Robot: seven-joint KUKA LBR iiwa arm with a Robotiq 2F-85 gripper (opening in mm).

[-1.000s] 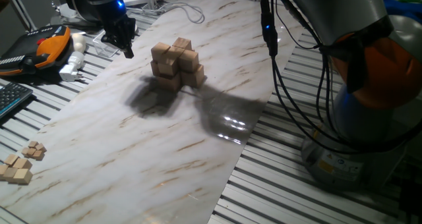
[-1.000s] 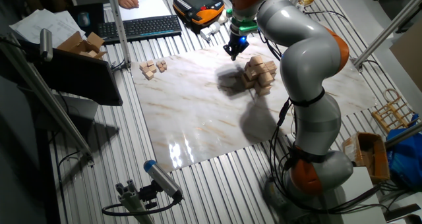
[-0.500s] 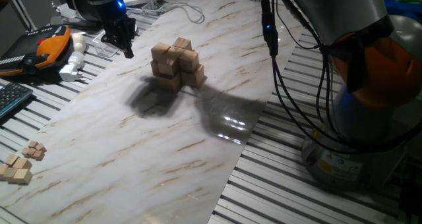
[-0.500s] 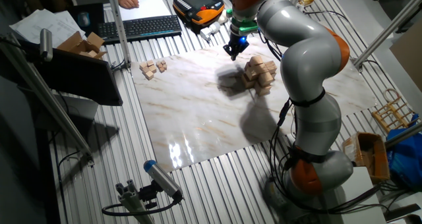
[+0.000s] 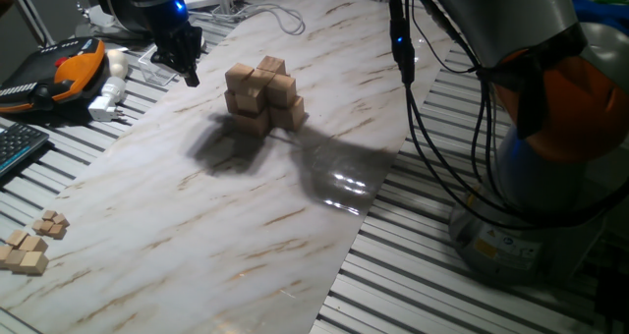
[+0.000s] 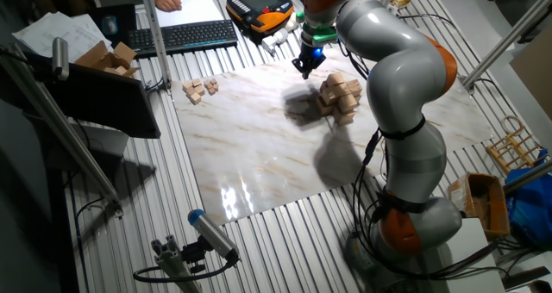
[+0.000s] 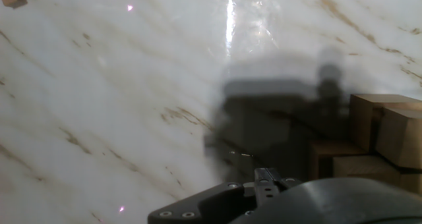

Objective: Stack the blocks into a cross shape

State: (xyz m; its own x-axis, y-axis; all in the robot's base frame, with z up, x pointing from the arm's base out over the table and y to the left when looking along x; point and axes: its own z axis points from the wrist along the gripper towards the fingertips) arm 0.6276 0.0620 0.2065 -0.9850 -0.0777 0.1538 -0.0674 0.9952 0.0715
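Several blocks (image 5: 263, 96) stacked, no legible writing

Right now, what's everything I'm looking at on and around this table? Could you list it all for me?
Blocks: about ten, light tan wood, stacked in one pile on the marble board.
Tiny wooden cubes: small cluster, tan, beside the board's corner.
Marble board: one, white with brown veins, on the slatted table.
Handheld controller: one, orange and black, beside the board.
Keyboard: one, black, far side.
Papers: white, behind the keyboard.
Gripper: one, black, above the board's edge, apart from the pile.
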